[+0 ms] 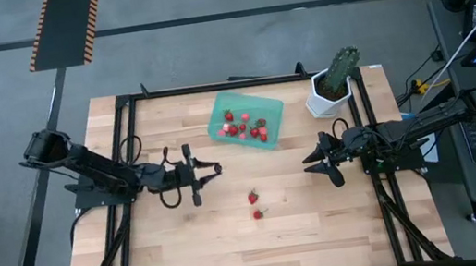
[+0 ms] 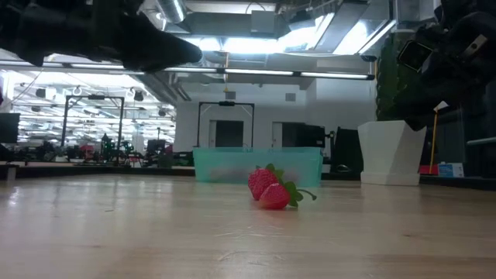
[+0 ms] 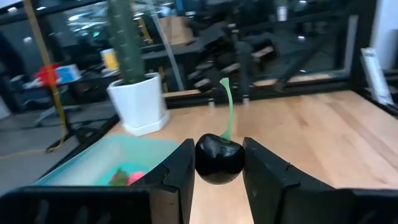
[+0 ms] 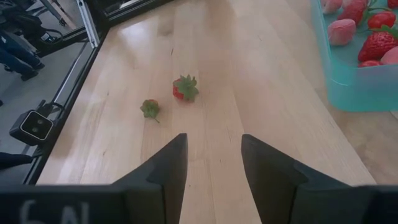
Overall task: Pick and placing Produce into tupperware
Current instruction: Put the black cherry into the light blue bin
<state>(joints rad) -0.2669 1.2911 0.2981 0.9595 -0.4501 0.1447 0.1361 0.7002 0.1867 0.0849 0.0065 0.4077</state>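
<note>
Black and glossy, a cherry (image 3: 219, 160) sat pinched in the left gripper (image 3: 217, 168) beside the tupperware (image 1: 247, 121); it risked slipping. The right gripper (image 4: 213, 163), spread, faced two strawberries (image 4: 185, 88).

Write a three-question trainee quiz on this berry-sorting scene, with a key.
1. True or false: the left gripper has its jaws closed on a dark cherry.
2. How many strawberries lie loose on the table outside the tupperware? A) none B) two C) five
3. Fill in: the right gripper has its jaws ____ and holds nothing.

Key: 1 true; 2 B; 3 open.
</note>
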